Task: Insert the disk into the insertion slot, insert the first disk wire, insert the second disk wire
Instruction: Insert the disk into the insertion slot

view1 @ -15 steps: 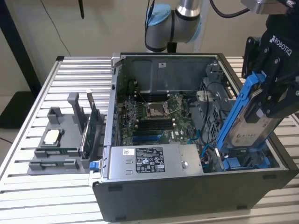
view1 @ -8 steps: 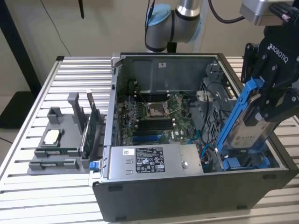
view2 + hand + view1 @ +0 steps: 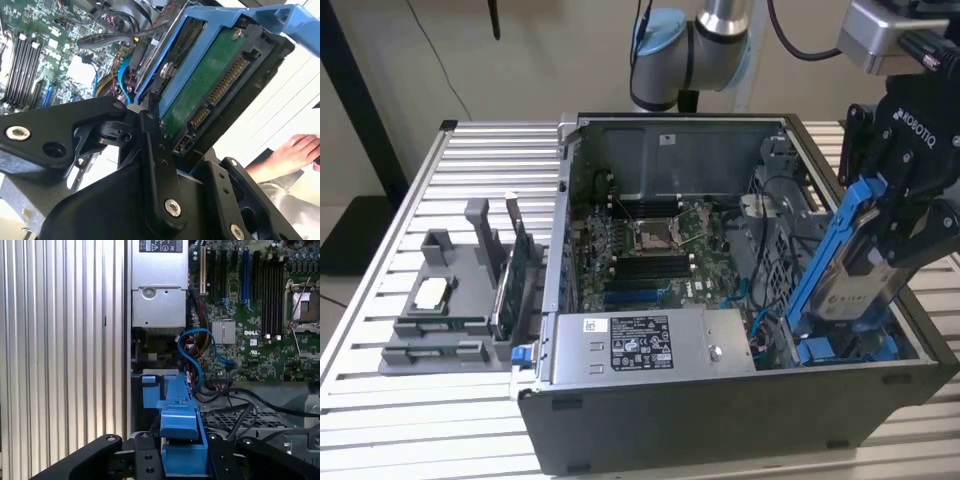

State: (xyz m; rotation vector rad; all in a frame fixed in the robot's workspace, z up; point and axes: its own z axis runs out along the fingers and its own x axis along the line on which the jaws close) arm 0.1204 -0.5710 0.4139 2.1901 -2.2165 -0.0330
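The disk (image 3: 857, 272), a silver drive in a blue carrier frame, hangs tilted over the front corner of the open computer case (image 3: 720, 420) at the exterior view's right. My gripper (image 3: 905, 215) is shut on it from above. Just below its lower end lies the blue insertion slot (image 3: 845, 350). In the second wrist view the disk's green circuit side (image 3: 210, 85) and connector face me, with a black finger (image 3: 152, 150) pressed on its edge. In the first wrist view the carrier (image 3: 181, 425) sits between my fingers above the slot (image 3: 150, 390). A loose blue wire (image 3: 192, 357) curls beside the slot.
A grey labelled power supply box (image 3: 640, 345) lies along the case front, with the motherboard (image 3: 650, 250) behind it. A grey holder with parts (image 3: 450, 300) stands on the slatted table (image 3: 380, 420) at the exterior view's left. A person's hand (image 3: 295, 155) rests outside the case.
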